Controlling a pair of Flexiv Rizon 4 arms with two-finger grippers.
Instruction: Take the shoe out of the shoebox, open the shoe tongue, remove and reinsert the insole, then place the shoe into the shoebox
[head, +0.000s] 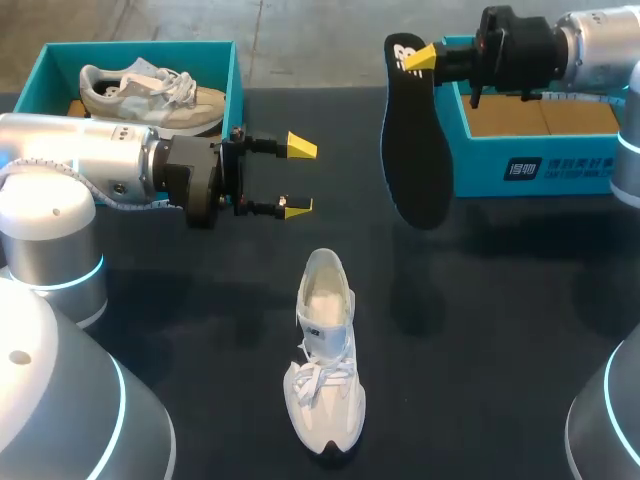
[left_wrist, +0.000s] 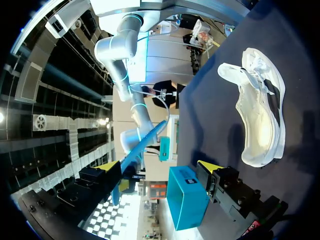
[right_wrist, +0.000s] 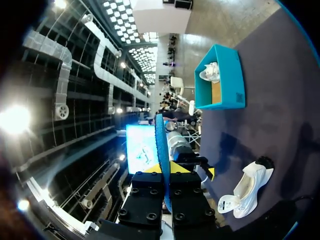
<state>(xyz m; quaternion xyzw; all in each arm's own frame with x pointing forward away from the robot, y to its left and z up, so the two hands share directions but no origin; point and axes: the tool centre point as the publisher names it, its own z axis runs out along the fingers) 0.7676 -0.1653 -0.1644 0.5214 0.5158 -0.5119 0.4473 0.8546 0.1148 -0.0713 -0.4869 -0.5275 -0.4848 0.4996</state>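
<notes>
**Holding the insole out of the shoe, ahead of reinsertion**

Judging from the layout, I am midway through the task. The insole (head: 415, 140) is out, so the step in hand is its return to the white shoe (head: 325, 350). That shoe lies on the dark table (head: 500, 330), sole down, heel away from me, with its mouth open and laces loose.

The right gripper (head: 425, 57) is high, beyond the shoe and to its right. It is closed on one end of the insole, which hangs down black-faced and well clear of the shoe. In the right wrist view the insole stands edge-on between the two yellow tips.

The left gripper (head: 298, 177) lies level, just past the shoe's heel and slightly to its left. Its fingers are spread wide and hold nothing.

The empty shoebox (head: 530, 150) sits beyond the shoe to the right. A second box (head: 235, 75) sits beyond it to the left and holds a grey-and-tan shoe (head: 150, 95).

The next move, as I read it, calls for bringing the free end of the insole over the shoe's mouth, tilting it toe-first and sliding it forward. The left gripper is well placed to steady the heel or tongue. A loose shoe may skid.
</notes>
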